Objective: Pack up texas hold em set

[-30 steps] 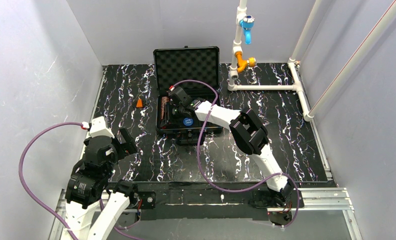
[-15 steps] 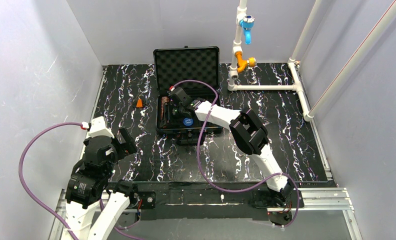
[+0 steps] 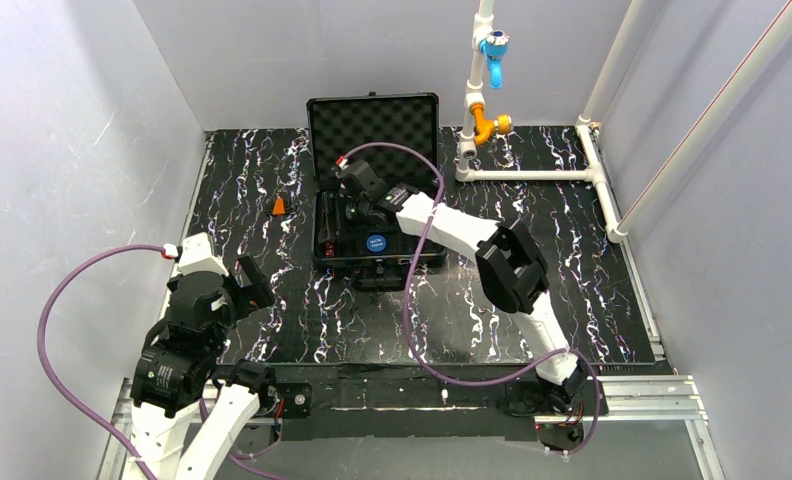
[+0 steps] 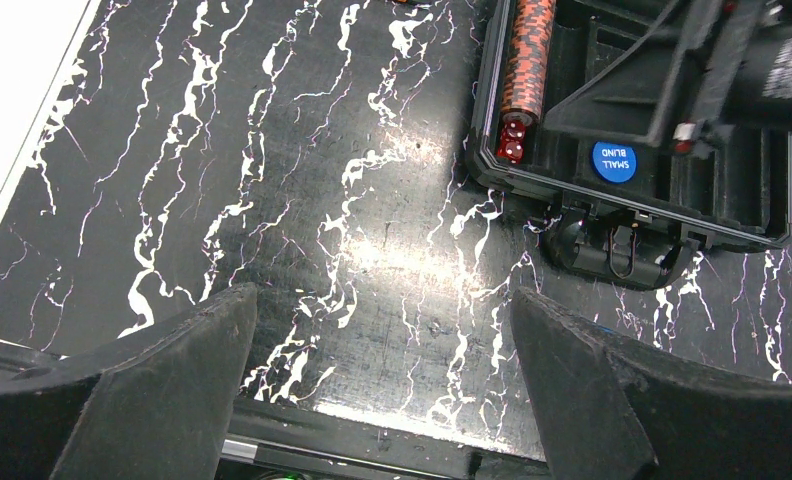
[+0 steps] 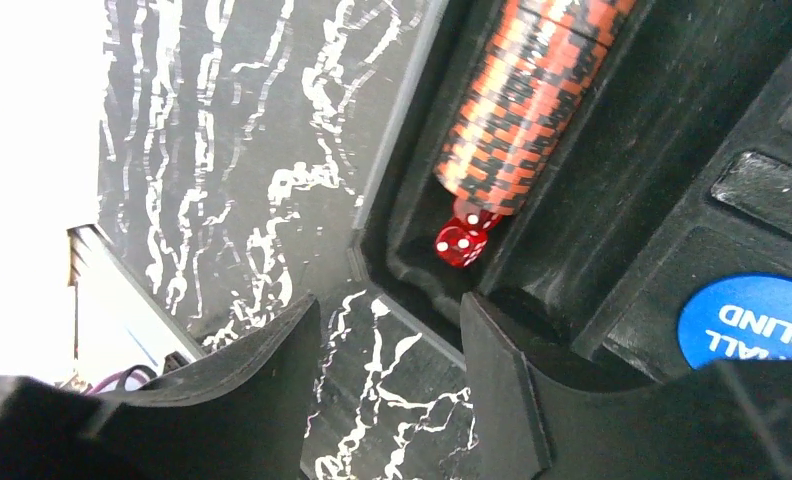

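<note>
- black white-veined marble-look desk [image 3: 572, 250]: nothing on it has shifted over the last second.
- black hard plastic briefcase [image 3: 374, 125]: sits at the far middle of the desk where it was. its foam-lined lid stands open and its handle faces the arms.
- white right arm [image 3: 452, 235]: the one real change. the wrist has drawn back from over the tray toward the lid hinge and the elbow has swung right. the right jaws are parted a moderate way with nothing between them.
- white left arm [image 3: 197, 310]: unmoved, near the desk's left front. the left jaws are spread wide and empty over bare desk.
- copper-and-black striped chip stack [image 5: 532, 90]: lies in the tray's left slot. no second stack is visible.
- round blue disc marked "small blind" [image 4: 613, 161]: lies flat in the tray, uncovered.
- two small red dice [image 4: 512, 140]: sit at the near end of the chip slot, touching the stack.
- small orange cone [image 3: 279, 206]: outside the case, left of it.
- judgement: the empty-jawed retreat suggests the pieces are stowed and closing the lid is what remains.
</note>
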Robot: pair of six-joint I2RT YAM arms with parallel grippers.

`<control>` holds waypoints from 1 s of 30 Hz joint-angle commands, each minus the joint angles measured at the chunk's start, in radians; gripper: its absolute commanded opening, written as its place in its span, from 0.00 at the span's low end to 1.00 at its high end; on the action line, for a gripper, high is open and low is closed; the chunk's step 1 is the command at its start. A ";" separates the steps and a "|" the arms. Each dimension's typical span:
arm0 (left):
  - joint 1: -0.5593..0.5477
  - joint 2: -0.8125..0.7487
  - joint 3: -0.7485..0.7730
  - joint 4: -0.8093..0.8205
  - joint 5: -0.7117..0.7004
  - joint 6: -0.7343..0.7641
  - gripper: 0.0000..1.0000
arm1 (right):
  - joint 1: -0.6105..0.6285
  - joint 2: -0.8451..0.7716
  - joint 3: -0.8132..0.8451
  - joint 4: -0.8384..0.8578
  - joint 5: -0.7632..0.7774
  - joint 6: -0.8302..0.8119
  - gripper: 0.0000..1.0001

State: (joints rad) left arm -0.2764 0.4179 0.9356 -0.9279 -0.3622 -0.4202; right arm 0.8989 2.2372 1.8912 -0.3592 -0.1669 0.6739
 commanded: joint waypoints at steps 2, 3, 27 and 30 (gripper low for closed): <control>0.009 0.002 0.006 -0.009 -0.009 0.001 0.98 | 0.003 -0.168 0.046 0.004 0.028 -0.093 0.65; 0.009 0.002 0.006 -0.009 -0.009 0.001 0.98 | 0.003 -0.185 0.044 0.005 0.034 -0.107 0.66; 0.009 0.025 0.003 -0.004 0.005 0.003 0.99 | 0.005 -0.673 -0.234 0.015 0.340 -0.368 0.97; 0.011 0.032 0.002 0.002 0.006 0.006 0.99 | 0.005 -0.740 -0.316 0.018 0.419 -0.380 0.98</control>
State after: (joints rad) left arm -0.2710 0.4305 0.9356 -0.9276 -0.3550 -0.4202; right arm 0.8993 1.5932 1.6520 -0.3649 0.1261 0.3359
